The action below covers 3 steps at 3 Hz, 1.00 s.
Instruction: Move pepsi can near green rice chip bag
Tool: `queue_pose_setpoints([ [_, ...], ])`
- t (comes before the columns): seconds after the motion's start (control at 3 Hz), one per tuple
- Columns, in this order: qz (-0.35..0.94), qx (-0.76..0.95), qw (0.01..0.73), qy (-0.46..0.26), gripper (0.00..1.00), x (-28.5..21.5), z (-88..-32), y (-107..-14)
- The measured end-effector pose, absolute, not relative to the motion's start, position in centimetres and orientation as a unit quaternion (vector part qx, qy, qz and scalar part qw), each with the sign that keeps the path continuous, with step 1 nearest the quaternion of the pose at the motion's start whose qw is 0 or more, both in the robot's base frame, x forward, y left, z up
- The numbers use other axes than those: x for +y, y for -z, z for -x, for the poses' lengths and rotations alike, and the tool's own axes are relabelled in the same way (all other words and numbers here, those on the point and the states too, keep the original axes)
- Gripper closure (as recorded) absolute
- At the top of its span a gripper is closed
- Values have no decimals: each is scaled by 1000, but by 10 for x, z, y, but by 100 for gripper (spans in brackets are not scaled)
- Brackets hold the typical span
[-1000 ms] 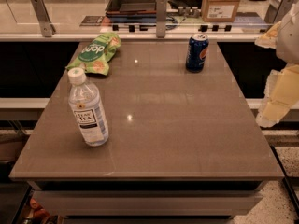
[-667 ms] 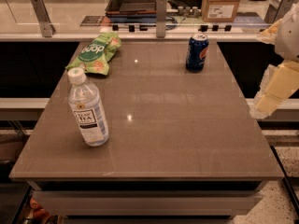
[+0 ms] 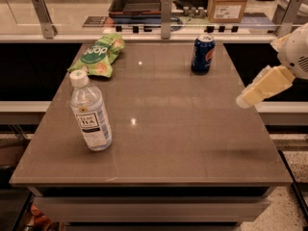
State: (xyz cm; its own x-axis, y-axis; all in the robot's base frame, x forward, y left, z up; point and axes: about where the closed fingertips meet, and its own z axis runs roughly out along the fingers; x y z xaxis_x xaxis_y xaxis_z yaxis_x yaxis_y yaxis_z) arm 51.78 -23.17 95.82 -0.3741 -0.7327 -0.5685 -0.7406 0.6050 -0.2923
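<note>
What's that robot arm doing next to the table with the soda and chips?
The robot's gripper hangs in the air by the right edge of the table, touching nothing. The pepsi can stands upright at the back right, on its own. The green chip bag lies at the back left, well apart from it. A tea bottle stands front left. The can has not yet been moved to the bag.

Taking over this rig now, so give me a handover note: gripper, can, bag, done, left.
Gripper: in the air at the table's right edge, holding nothing, short of the can.
Pepsi can: upright, back right of the table.
Green rice chip bag: lying at the back left corner.
Done: nothing; can and bag are far apart.
Left: grasp the can, set it beside the bag.
</note>
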Motion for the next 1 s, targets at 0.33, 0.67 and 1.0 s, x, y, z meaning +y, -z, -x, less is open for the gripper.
queue_pose_setpoints([
  [0.33,392,829,397,-34,0,-233,-551,-941],
  [0.67,355,810,464,-42,0,-232,-595,-940],
  [1.0,335,789,514,-31,0,-237,-632,-945],
])
